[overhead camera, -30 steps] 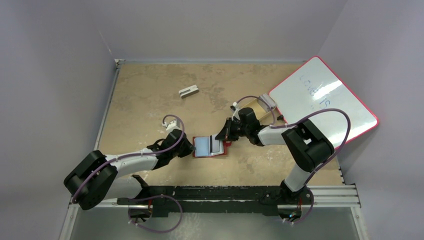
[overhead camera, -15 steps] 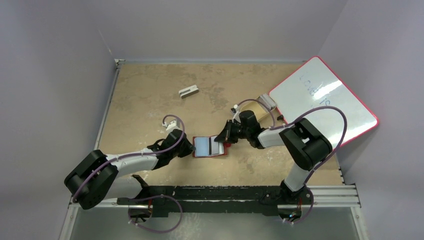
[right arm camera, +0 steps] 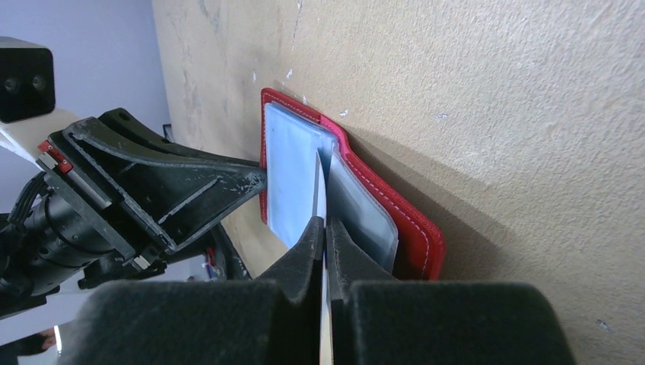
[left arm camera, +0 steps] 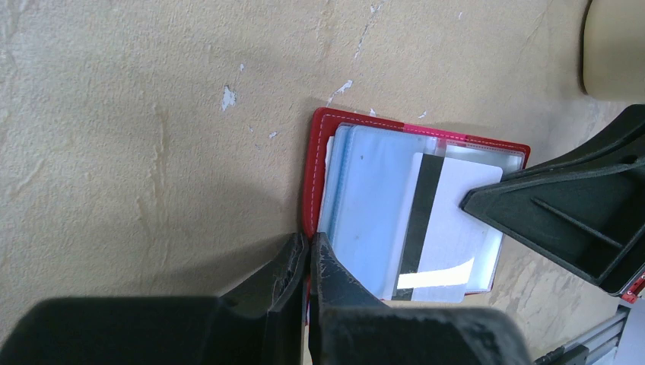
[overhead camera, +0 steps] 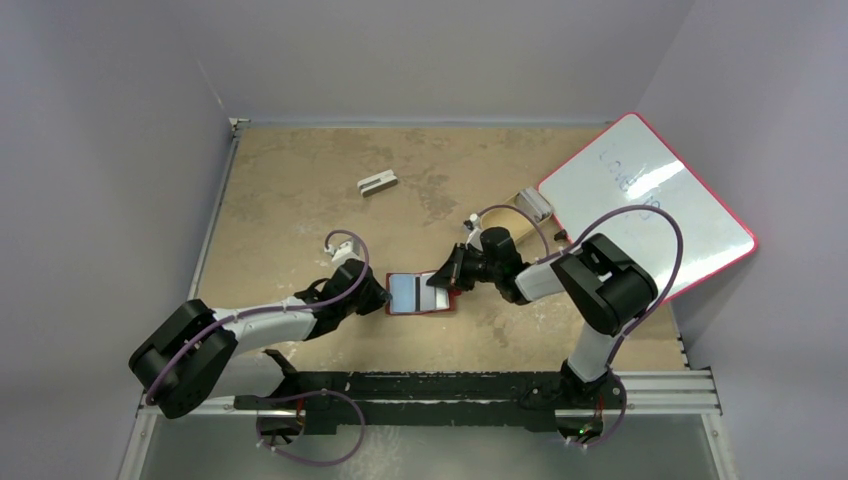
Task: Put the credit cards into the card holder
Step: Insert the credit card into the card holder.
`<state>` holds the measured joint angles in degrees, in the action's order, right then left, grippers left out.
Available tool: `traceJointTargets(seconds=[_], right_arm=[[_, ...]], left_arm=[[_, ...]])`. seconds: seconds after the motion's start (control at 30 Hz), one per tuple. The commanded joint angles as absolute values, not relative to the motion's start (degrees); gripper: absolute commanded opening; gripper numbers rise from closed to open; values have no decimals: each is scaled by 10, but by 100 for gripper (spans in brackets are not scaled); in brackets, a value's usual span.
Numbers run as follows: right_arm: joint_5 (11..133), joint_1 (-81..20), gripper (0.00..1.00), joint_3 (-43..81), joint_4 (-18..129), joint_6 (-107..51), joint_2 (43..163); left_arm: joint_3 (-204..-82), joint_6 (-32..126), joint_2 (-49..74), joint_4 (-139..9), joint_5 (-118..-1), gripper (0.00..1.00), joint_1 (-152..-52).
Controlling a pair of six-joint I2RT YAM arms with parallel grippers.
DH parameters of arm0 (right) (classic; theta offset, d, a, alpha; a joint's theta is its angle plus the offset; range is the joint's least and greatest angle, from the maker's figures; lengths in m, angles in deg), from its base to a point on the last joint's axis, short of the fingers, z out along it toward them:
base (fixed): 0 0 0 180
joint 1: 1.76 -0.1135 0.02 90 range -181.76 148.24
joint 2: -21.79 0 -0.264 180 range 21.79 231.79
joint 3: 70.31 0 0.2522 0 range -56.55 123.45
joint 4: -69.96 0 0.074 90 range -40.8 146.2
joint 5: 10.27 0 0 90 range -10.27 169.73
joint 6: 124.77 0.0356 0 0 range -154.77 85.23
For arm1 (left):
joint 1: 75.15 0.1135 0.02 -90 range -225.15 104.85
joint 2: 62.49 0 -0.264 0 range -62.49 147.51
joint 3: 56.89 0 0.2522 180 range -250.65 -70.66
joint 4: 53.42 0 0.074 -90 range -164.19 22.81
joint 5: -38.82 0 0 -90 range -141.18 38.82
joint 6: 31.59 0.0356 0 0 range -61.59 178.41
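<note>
1. The left claw [left arm camera: 308, 247] had its fingers together, clamped on the left rim of the red card holder [left arm camera: 312, 175].
2. The card holder lay open and flat on the desk [overhead camera: 300, 200] between the two claws. Its long axis ran from left to right and its clear sleeves faced up.
3. A pale credit card [left arm camera: 456, 220] with a black stripe lay over the holder's right half. Its long axis ran near to far, across the holder's. The striped long edge pointed toward the left claw. I could not tell whether that edge was inside a sleeve.
4. The right claw [right arm camera: 325, 228] was closed tight on the card's opposite edge.
5. Farther back, to the right, sat a tan tray [left arm camera: 616, 46].
6. A small grey-white block [overhead camera: 377, 182] lay well apart, far left of centre.
7. A red-rimmed whiteboard [overhead camera: 640, 200] lay at the far right.
</note>
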<state>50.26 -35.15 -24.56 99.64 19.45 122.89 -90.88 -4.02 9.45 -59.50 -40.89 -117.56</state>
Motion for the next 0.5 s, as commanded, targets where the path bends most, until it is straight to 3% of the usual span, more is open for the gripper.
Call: traceJointTargets(seconds=[0.0,0.2,0.47], right_arm=[[534,-356,0,-242,1007,188,1216],[538,-359,2,-230,987,178,1227],[664,-360,40,-195,758,93,1134]], left_arm=[[-903,-51,92,-585,-412,0,-1177],[-897,-63,92,-573,-422,0,-1176],[-895,-65,87,-573,-424,0,-1176]])
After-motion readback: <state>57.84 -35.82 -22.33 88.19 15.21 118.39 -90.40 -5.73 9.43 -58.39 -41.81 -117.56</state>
